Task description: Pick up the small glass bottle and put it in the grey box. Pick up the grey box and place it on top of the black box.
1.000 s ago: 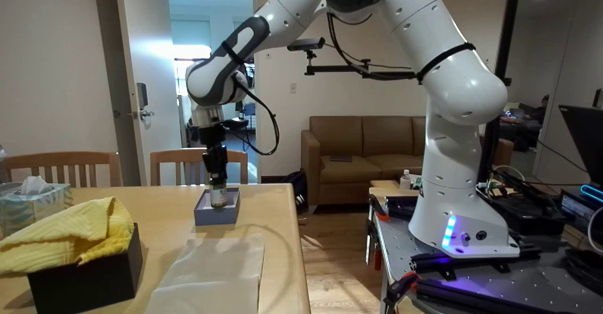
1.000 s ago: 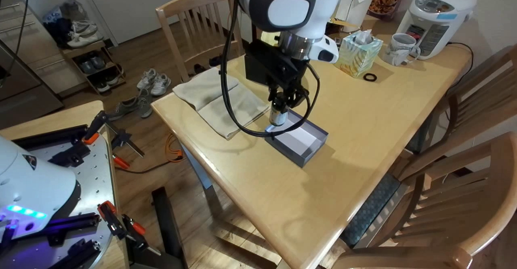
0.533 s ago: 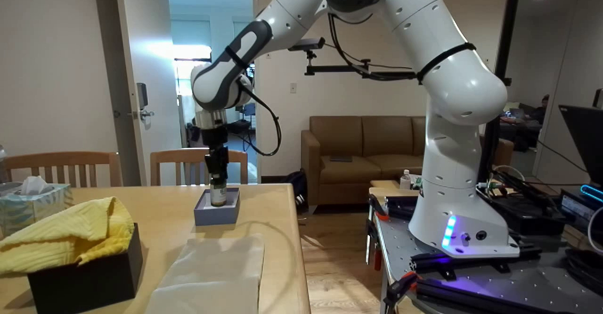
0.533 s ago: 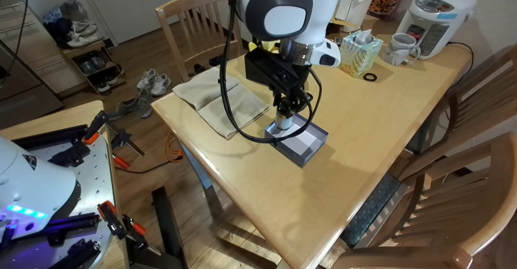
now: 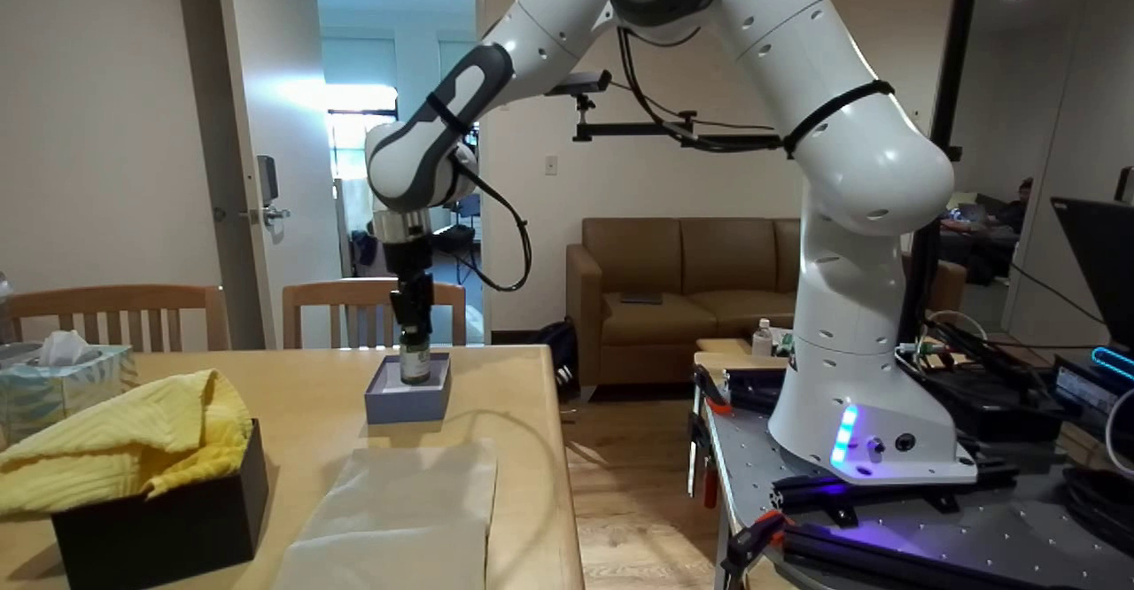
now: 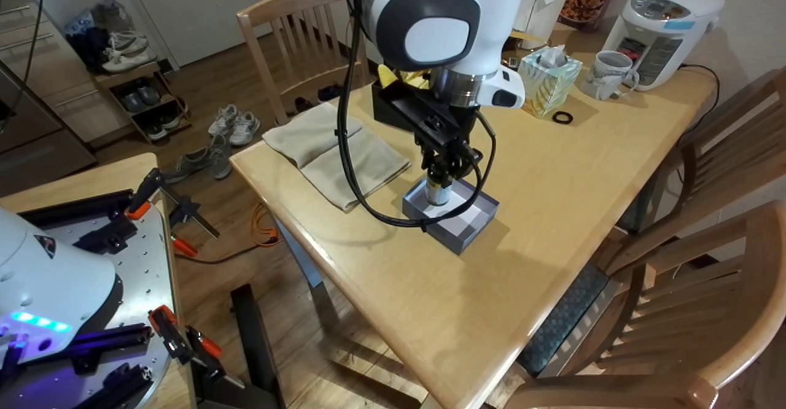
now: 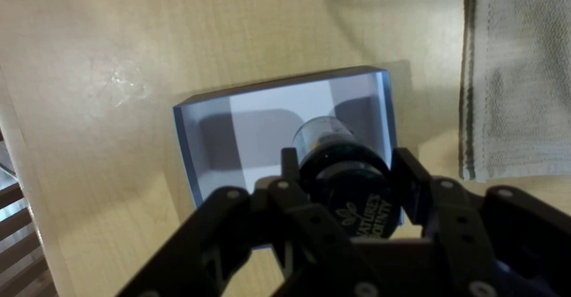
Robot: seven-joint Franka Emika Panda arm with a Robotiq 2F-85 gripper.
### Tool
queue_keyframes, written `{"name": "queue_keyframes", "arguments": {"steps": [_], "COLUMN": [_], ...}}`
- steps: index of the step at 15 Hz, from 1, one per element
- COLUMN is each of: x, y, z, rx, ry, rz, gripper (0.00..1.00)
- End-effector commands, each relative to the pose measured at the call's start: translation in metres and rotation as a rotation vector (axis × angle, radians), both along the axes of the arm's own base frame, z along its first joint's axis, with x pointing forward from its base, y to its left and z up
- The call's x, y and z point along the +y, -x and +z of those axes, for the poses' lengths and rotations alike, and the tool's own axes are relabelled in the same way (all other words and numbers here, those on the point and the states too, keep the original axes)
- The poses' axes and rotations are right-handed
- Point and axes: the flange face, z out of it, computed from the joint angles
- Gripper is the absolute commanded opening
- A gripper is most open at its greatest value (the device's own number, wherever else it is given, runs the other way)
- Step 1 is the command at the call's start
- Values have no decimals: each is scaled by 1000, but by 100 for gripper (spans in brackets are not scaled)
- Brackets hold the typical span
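Black box (image 5: 168, 528): left of grey box (image 5: 406, 409) in both exterior views, yellow cloth (image 5: 133, 435) heaped at its top; looks stiff, should bear weight. Grey box: probably light, thin-walled; pinch one wall at rim. Bottle (image 5: 415, 365): upright, within or just over grey box, base contact unclear; likely rigid, slick, breakable; hold near top. Pincer (image 7: 345, 163): above grey box, part-spread, clamped on bottle there.

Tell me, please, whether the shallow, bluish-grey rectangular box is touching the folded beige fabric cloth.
Apart: the wrist view shows a strip of pale wooden tabletop between the grey box and the cloth.
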Motion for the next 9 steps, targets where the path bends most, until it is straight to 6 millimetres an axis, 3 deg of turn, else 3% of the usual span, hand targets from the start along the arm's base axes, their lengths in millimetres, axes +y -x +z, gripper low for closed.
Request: {"name": "queue_keyframes", "arguments": {"steps": [1, 9], "x": [-5, -11], "y": [-5, -15], "z": [-11, -47], "rx": [-23, -49], "ry": [16, 79], "rz": [16, 44], "gripper": [29, 29]}}
